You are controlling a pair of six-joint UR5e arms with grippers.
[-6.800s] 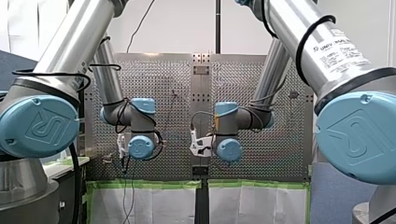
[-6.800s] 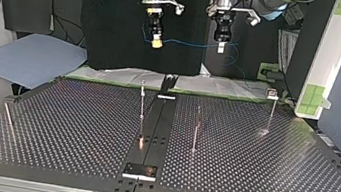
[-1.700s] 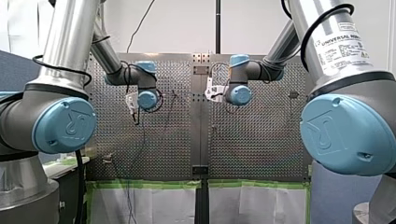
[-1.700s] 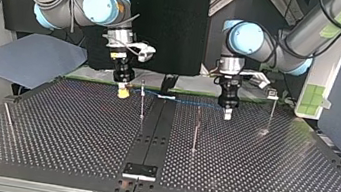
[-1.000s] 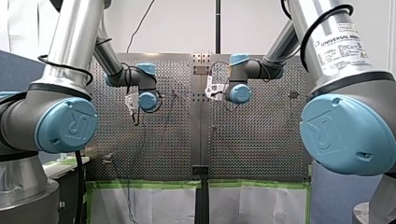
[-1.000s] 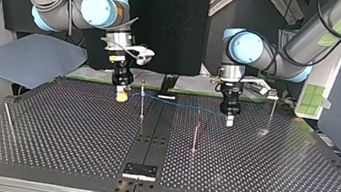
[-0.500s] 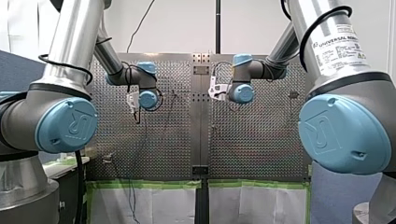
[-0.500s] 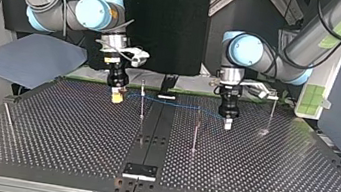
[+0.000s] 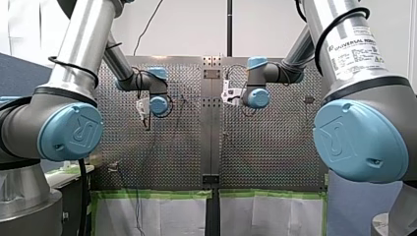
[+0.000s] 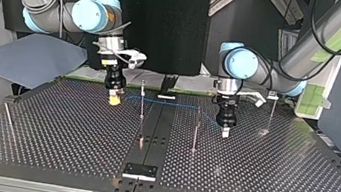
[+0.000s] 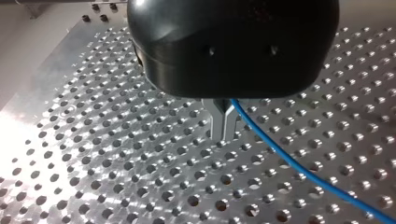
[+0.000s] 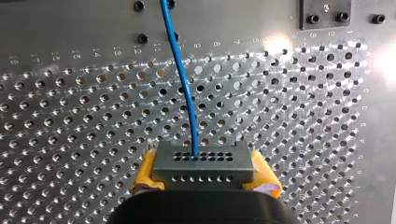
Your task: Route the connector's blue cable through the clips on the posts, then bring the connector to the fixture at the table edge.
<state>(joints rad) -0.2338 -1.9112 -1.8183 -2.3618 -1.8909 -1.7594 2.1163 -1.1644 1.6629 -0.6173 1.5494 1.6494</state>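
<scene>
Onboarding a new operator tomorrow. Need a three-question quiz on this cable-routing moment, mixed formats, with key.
1. True or false: my right gripper holds the connector between yellow pads.
2. My left gripper is shut on: A) the blue cable; B) a post; C) nothing.
3. Fill in: in the top view, the gripper at the view's left belongs to my ____ arm.

Key: 1 true; 2 A; 3 right.
</scene>
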